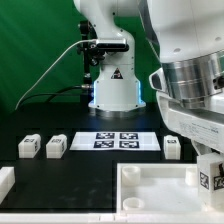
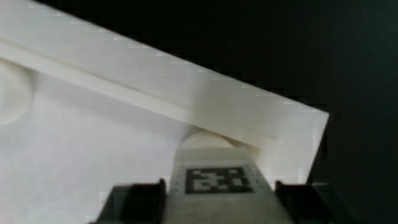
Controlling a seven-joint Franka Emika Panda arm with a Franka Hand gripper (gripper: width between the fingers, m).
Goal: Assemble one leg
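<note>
My gripper [image 2: 215,203] is shut on a leg [image 2: 215,178], a small white block with a black-and-white tag, held between the two dark fingers [image 2: 132,203]. It hangs over a corner of the large white tray-like part [image 2: 107,130]. In the exterior view the gripper [image 1: 209,172] holds this leg [image 1: 213,181] at the right, above the tray-like part's [image 1: 150,186] right side. Three more legs lie on the black table: two at the exterior view's left [image 1: 29,146] [image 1: 55,146] and one at the right [image 1: 172,147].
The marker board [image 1: 117,140] lies flat behind the tray-like part, in front of the robot base [image 1: 112,85]. A white block [image 1: 5,181] sits at the exterior view's far left edge. A green backdrop stands behind.
</note>
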